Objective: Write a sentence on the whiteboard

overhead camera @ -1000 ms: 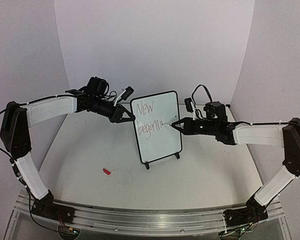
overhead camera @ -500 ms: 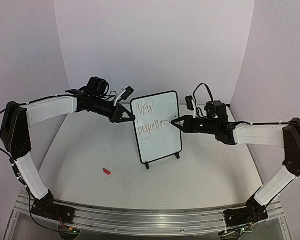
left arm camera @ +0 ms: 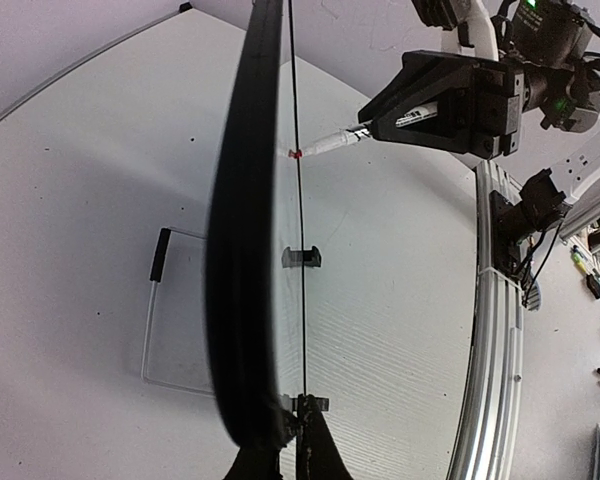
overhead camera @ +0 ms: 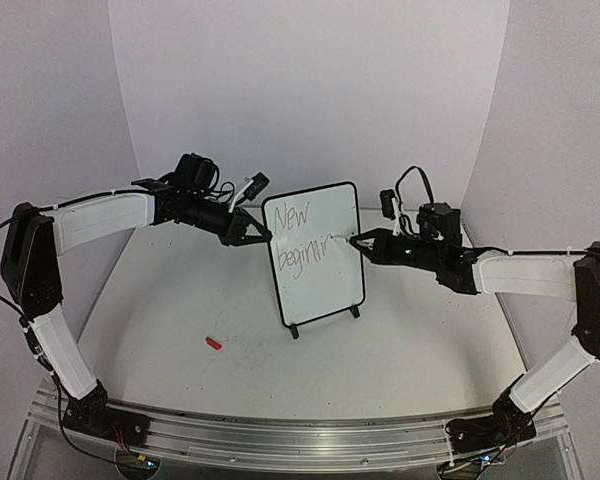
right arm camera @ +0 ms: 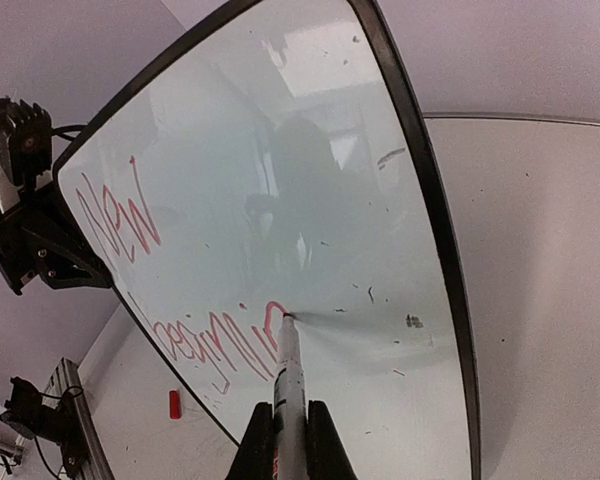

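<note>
Red sentence [overhead camera: 298, 240] faint, whiteboard [right arm camera: 310, 180] bottom visible

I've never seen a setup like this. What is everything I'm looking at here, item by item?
whiteboard: one, white with a thin black frame, standing upright on small black feet at mid-table
lettering: two lines so far, red, "New" and an unfinished "beginni", upper left of the board
marker: one, white body, tip touching the board at the end of the second line
small red piece: one, red, lying on the table left of the board; too small to identify
table: one, white
rail: one, silver metal, along the near edge
arms: two, white and black, one on each side
left gripper: black, clamped on the board's left edge
right gripper: black, holding the marker
</note>
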### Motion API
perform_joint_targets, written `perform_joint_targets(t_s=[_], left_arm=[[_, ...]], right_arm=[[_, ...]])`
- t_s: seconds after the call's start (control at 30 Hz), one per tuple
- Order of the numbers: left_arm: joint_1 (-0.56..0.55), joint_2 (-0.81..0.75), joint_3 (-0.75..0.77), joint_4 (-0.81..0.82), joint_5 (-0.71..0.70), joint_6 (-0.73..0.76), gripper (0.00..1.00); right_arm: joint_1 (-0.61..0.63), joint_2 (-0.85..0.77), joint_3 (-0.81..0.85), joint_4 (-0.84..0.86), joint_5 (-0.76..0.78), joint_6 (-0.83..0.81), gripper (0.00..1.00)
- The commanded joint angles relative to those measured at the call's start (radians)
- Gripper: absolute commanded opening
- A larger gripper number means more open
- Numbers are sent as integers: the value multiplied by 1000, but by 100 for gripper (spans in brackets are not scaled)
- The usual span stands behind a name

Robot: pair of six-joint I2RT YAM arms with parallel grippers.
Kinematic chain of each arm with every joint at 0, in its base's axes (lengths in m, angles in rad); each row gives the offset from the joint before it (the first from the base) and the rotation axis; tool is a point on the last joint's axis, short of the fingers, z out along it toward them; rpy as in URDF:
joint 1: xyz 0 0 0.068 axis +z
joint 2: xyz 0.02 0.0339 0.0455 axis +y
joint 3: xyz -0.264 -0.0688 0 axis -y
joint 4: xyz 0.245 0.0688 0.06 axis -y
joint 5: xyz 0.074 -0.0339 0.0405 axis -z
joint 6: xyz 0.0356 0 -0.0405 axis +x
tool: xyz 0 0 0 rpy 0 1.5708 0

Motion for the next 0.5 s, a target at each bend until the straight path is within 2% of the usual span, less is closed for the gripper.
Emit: perform_joint_targets(t_s=[0.0, 0.47], left_arm=[[-30, 7, 0, -99, -20, 46, 0], [-31, 4, 0, -101, -23, 48, 0]], right_arm=[[1, -10, -33, 13, 24, 12, 0], [-1, -115, -72, 41, -5, 44, 0]])
